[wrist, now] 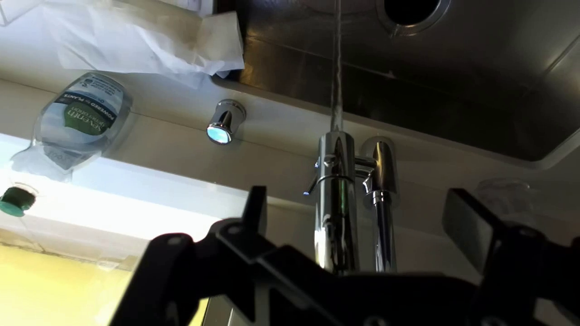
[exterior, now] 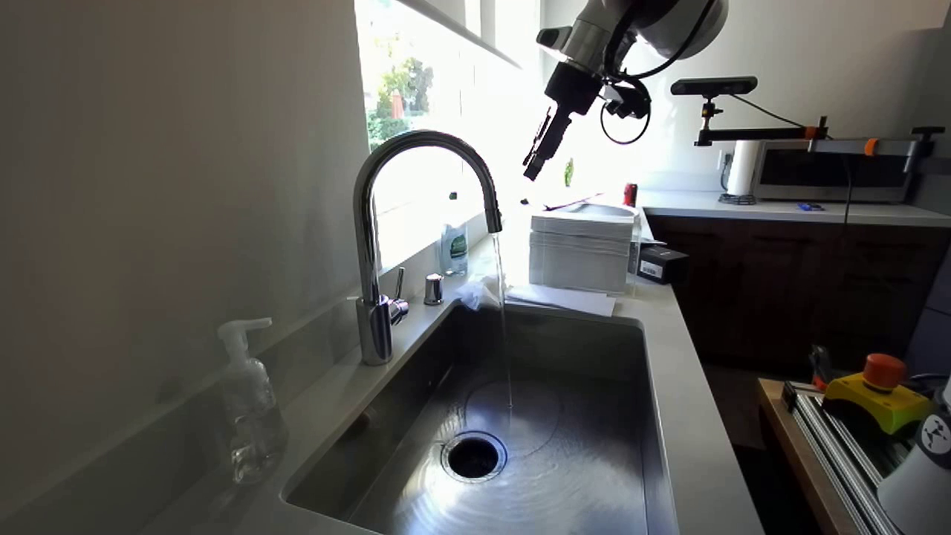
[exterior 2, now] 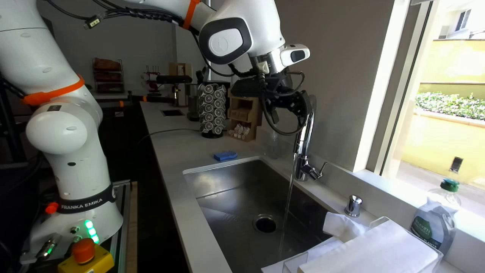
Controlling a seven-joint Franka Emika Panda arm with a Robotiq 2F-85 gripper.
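Observation:
My gripper (wrist: 355,210) is open and empty; its black fingers stand wide apart in the wrist view. The gripper also shows in an exterior view (exterior: 532,168), above and apart from the faucet. The chrome faucet (exterior: 368,245) shows between the fingers in the wrist view (wrist: 336,190). Its upper part is hidden behind the gripper in an exterior view, where its lower part (exterior 2: 301,144) shows. Water (exterior 2: 288,204) runs from the spout into the steel sink (exterior: 657,416), past the drain (exterior: 474,457). The lever handle (exterior 2: 320,170) sits on the faucet's base.
A clear pump bottle (exterior: 249,416) stands beside the sink. A dish soap bottle (exterior 2: 434,227), a chrome knob (exterior 2: 354,206) and stacked paper towels (exterior: 579,256) stand near the window. A blue sponge (exterior 2: 225,156), capsule rack (exterior 2: 212,110) and wooden organizer (exterior 2: 245,113) are on the counter.

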